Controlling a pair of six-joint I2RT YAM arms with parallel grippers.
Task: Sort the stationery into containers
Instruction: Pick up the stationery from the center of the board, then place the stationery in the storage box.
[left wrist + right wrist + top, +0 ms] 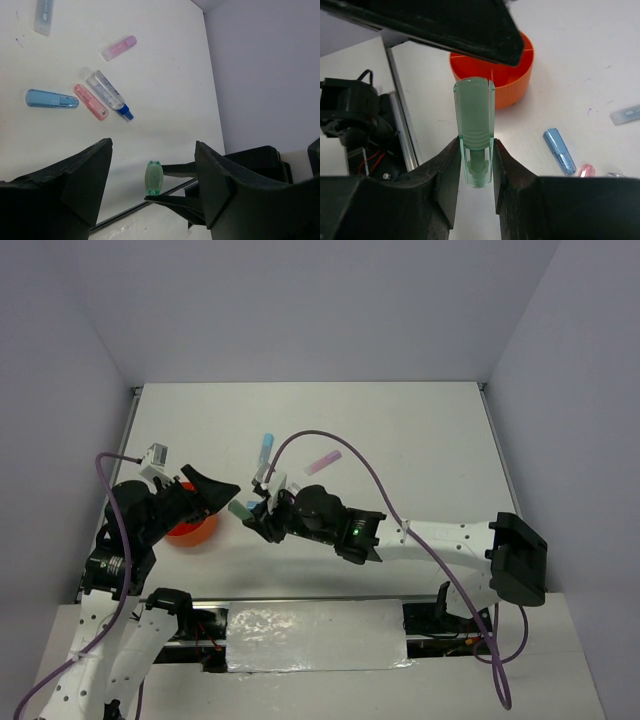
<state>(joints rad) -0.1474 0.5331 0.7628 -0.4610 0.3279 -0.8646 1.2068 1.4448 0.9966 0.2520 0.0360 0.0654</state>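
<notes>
My right gripper [254,512] is shut on a green capsule-like piece [239,509] and holds it above the table, just right of the orange cup [193,528]. In the right wrist view the green piece [474,120] stands up between my fingers [445,175], with the cup [496,80] behind it. My left gripper [222,494] is open and empty, above the cup's right edge. In the left wrist view the green piece [153,178] shows between its wide-apart jaws. A light blue piece [51,98], a pink piece [90,101] and a clear blue-tipped pen [109,95] lie together on the table.
Another pink piece [119,48] and a pale grey piece [44,16] lie farther out. In the top view a blue piece [265,447] and a pink piece [322,462] lie mid-table. The cup has inner dividers. The table's metal front edge [402,125] is close by.
</notes>
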